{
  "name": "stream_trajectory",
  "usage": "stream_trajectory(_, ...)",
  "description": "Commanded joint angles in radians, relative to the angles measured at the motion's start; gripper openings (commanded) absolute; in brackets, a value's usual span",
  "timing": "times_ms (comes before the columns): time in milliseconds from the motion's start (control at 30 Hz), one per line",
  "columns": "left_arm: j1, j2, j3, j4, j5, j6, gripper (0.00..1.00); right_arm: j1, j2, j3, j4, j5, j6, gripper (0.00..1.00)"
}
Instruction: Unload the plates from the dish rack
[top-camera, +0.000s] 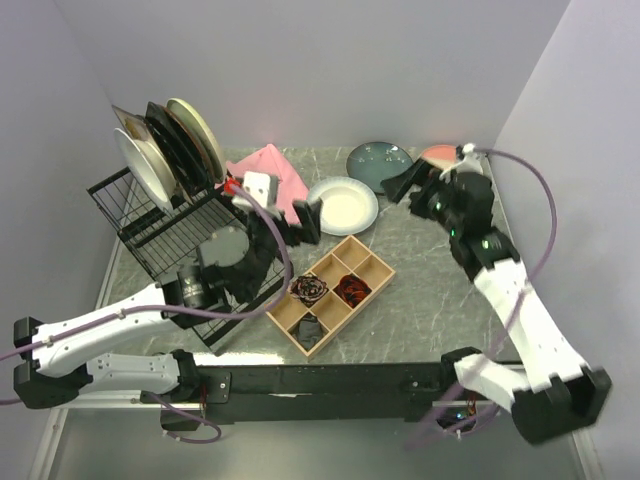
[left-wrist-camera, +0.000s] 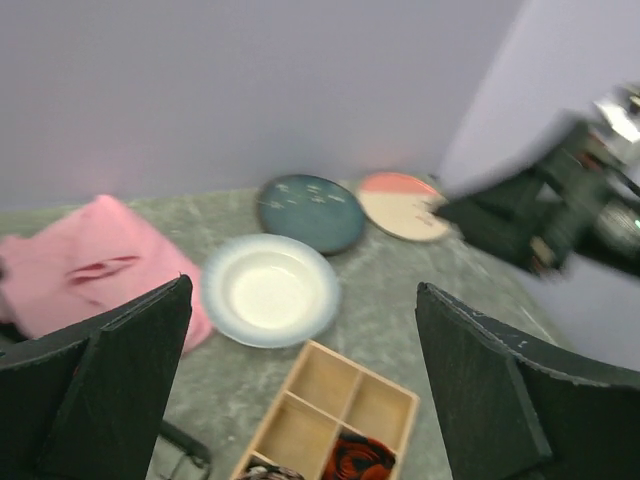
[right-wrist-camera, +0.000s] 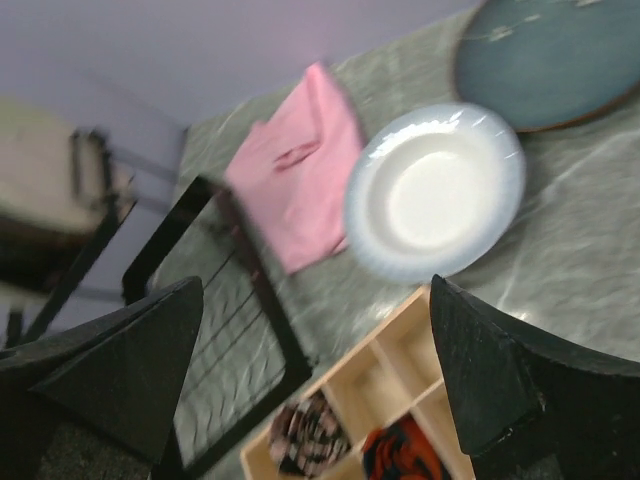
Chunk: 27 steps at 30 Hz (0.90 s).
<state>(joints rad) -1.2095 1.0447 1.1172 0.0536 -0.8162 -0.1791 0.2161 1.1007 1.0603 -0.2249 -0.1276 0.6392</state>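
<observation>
Both end effectors stood wide open and empty: the left end effector (left-wrist-camera: 302, 285) above and to the left of the white plate (top-camera: 343, 205), the right end effector (right-wrist-camera: 315, 283) near the pink-cream plate (top-camera: 440, 155). These plates and a teal plate (top-camera: 379, 165) lay flat on the surface (top-camera: 420, 290). Several plates (top-camera: 165, 150) stood upright in the dish rack (top-camera: 170, 235) at left.

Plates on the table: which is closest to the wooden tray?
The white plate, just behind the wooden tray; the teal plate and pink-cream plate lie farther back.
</observation>
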Motion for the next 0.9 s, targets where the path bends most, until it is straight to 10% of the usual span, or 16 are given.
stream_trajectory(0, 0.079, 0.038, 0.203, -0.176, -0.193, 0.035, 0.87, 0.112, -0.166, -0.106, -0.030, 0.056, -0.064, 1.00)
stream_trajectory(267, 0.356, -0.090, 0.329, -0.409, -0.075, -0.150, 0.54, 0.129, -0.375, -0.293, 0.061, -0.006, -0.030, 1.00)
stream_trajectory(867, 1.146, -0.034, 0.375, -0.621, 0.587, -0.315, 0.38, 0.135, -0.441, -0.338, 0.096, -0.038, -0.010, 1.00)
